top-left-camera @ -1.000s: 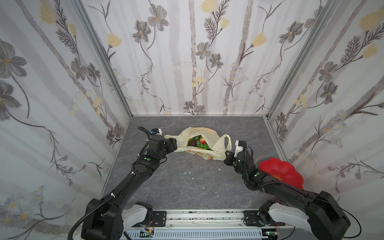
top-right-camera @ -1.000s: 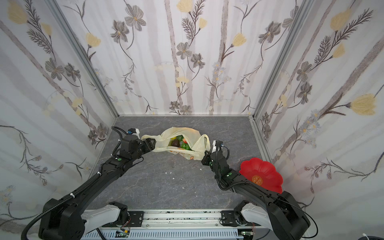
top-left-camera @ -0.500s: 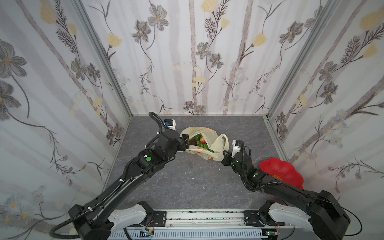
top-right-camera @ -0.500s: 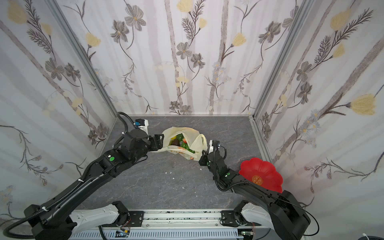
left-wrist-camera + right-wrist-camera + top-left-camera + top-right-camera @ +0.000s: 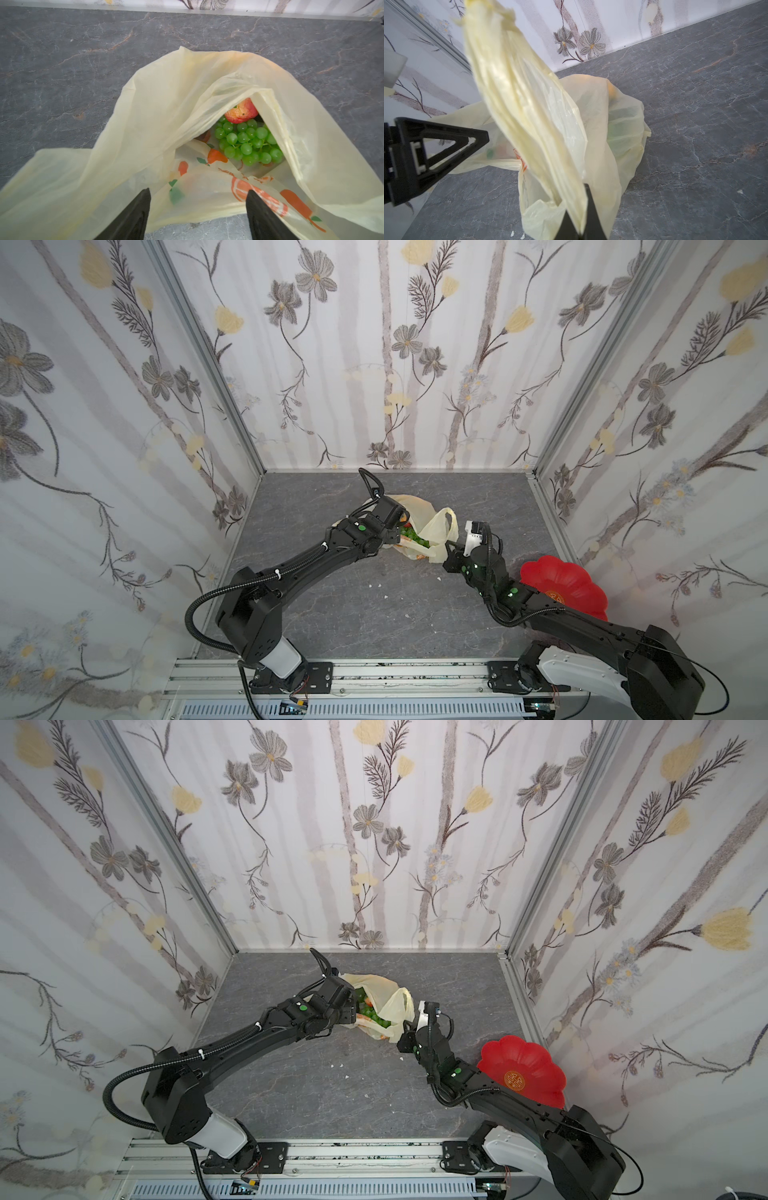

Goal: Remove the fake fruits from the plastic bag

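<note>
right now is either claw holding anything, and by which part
The right claw is shut on the bag, pinching its bunched handle. The left claw is open and holds nothing.

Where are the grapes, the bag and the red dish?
grapes [image 5: 247,143]: left wrist view, middle of the bunch.
bag [image 5: 166,99]: left wrist view, its upper wall.
dish [image 5: 536,1060]: in a top view, bare inside.
</note>
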Controlling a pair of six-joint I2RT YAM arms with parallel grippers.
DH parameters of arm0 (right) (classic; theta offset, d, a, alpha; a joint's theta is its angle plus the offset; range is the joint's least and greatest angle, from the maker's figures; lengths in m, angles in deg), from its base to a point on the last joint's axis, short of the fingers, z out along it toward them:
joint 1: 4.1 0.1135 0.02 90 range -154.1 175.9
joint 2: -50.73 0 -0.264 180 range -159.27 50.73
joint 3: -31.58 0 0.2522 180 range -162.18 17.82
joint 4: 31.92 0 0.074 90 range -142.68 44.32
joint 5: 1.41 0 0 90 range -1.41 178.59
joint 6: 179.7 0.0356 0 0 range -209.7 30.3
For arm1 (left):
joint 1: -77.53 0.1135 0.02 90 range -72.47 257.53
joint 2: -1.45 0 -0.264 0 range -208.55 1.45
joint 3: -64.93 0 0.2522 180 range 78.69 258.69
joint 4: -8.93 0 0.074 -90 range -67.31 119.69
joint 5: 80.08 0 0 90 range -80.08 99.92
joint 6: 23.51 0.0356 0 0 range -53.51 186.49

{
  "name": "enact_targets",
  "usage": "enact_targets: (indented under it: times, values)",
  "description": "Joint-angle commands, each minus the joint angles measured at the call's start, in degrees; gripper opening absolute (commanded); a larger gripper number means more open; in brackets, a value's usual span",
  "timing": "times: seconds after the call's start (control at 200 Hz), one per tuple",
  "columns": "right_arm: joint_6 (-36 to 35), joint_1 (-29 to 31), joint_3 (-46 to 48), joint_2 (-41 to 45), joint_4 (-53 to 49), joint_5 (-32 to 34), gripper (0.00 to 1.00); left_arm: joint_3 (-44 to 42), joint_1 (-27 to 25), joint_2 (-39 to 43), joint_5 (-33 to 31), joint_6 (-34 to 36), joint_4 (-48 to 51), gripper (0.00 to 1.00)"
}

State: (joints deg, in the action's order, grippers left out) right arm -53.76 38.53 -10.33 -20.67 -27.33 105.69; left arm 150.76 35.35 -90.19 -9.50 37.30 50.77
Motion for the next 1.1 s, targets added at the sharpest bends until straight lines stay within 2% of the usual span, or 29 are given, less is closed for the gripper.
enact_targets:
  times: [0.0,0.105,0.39,0.545,0.64,0.769,0.909,0.999,1.094]
  values:
    - [0.57,0.25,0.24,0.12,2.35,0.98,0.0,-0.7,1.46,-2.24,-0.89,-1.12,-3.02,0.75]
    - [0.61,0.52,0.52,0.12,2.89,0.66,0.0,-0.62,3.38,-4.94,1.16,-1.45,-6.29,0.75]
    - [0.72,2.52,1.35,0.99,2.77,2.45,0.0,5.89,8.08,-15.83,-0.98,-1.99,-9.55,0.79]
    - [0.91,2.63,3.21,2.52,2.17,6.0,0.0,7.23,10.17,-19.09,1.23,-1.8,-10.99,0.54]
    - [1.01,1.68,3.94,3.17,0.64,7.98,0.0,6.15,10.51,-18.62,2.27,-1.1,-12.25,0.33]
    - [1.78,-1.11,5.12,3.8,0.4,6.91,0.0,2.49,10.52,-14.15,4.11,-0.88,-14.86,0.0]
    - [3.44,-6.78,6.8,4.16,1.41,1.65,0.0,-5.35,10.47,-6.92,7.87,-1.18,-18.75,0.0]
    - [2.64,-7.65,6.42,4.24,0.74,0.11,0.0,-9.14,9.89,-2.59,8.23,-1.24,-20.3,0.0]
    - [0.51,-7.65,5.08,5.24,-1.29,-1.33,0.08,-12.01,8.89,1.0,9.05,-0.76,-21.21,0.0]
